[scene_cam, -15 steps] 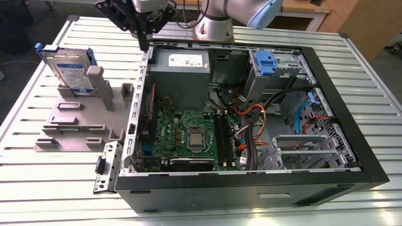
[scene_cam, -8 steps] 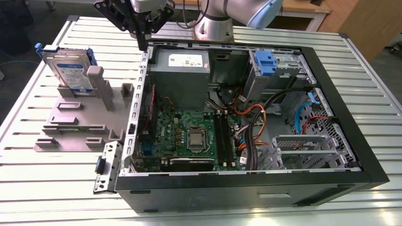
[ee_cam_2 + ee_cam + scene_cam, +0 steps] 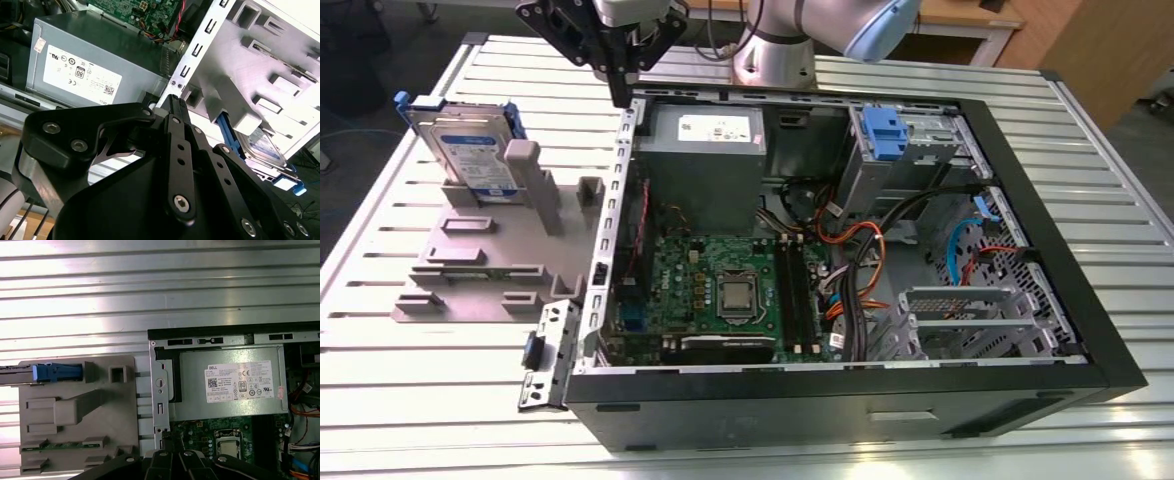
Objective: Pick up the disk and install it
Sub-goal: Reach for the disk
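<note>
The disk point(image 3: 460, 150) is a silver drive with a white-and-blue label and a blue rail. It stands upright in a slot of the grey stand point(image 3: 494, 250) at the exterior view's left. My gripper point(image 3: 623, 88) hangs above the open computer case's back corner nearest the stand, to the right of the disk and apart from it. Its fingers are shut together with nothing between them. In the second wrist view the disk point(image 3: 262, 145) sits beyond the fingertips point(image 3: 172, 102). The first wrist view shows the disk's blue rail point(image 3: 55, 372) edge-on from above.
An open computer case point(image 3: 1067, 230) lies on the slatted metal table point(image 3: 400, 400). Inside it are a grey power-supply box point(image 3: 704, 130), a green motherboard point(image 3: 720, 290), cables and a blue-fronted drive bay point(image 3: 881, 130). The arm's base point(image 3: 774, 55) stands behind the case.
</note>
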Robot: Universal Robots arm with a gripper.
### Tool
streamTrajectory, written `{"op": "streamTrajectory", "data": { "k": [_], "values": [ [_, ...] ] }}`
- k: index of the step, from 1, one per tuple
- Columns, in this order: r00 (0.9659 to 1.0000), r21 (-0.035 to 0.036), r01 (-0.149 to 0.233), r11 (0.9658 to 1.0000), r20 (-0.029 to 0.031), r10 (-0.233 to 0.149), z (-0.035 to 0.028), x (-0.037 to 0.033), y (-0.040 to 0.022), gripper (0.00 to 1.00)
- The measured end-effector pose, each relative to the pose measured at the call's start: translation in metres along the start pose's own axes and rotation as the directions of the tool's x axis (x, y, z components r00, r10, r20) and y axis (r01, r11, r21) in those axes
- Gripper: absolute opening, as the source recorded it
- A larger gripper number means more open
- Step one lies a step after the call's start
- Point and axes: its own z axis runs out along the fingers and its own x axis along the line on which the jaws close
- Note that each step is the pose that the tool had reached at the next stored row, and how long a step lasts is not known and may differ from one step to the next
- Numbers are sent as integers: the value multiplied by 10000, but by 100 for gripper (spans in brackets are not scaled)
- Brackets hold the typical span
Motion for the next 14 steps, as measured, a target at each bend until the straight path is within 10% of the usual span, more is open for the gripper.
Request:
{"op": "streamTrajectory", "data": {
  "k": [14],
  "values": [
    [10000,-1,0,10000,1,0,1,90,-7,11]
  ]
}}
